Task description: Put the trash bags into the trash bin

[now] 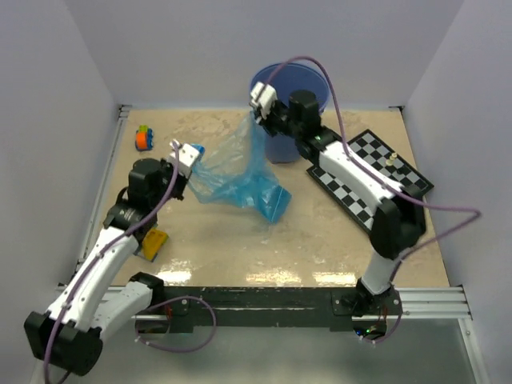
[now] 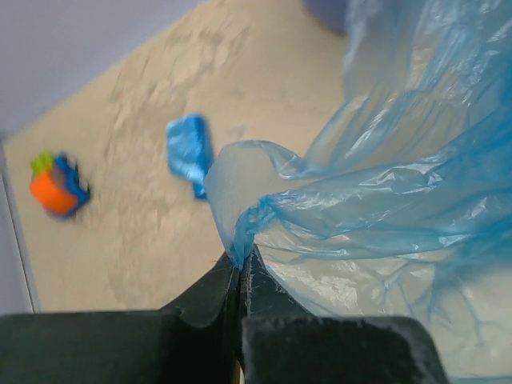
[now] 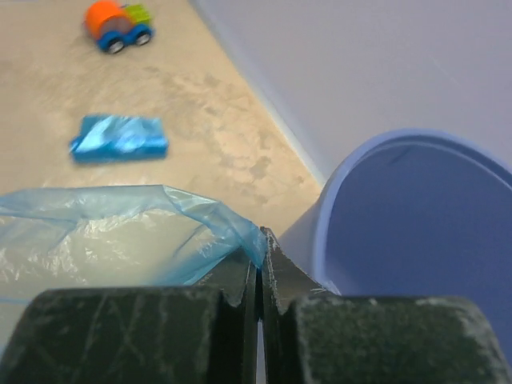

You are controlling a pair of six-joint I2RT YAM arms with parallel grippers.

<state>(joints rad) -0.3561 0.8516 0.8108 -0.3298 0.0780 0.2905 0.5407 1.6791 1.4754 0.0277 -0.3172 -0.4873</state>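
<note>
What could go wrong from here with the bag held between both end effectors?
1. The left end effector and right end effector each pinch only a thin edge of the trash bag; stretched between them, the film could slip out or tear.
2. Much of the bag sags onto the table outside the trash bin, so it may drape over the rim instead of dropping in.

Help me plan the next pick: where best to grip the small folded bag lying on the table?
Probably across the narrow width of the folded bag, from straight above: it lies flat, an oblong packet, so the jaws can straddle it.
</note>
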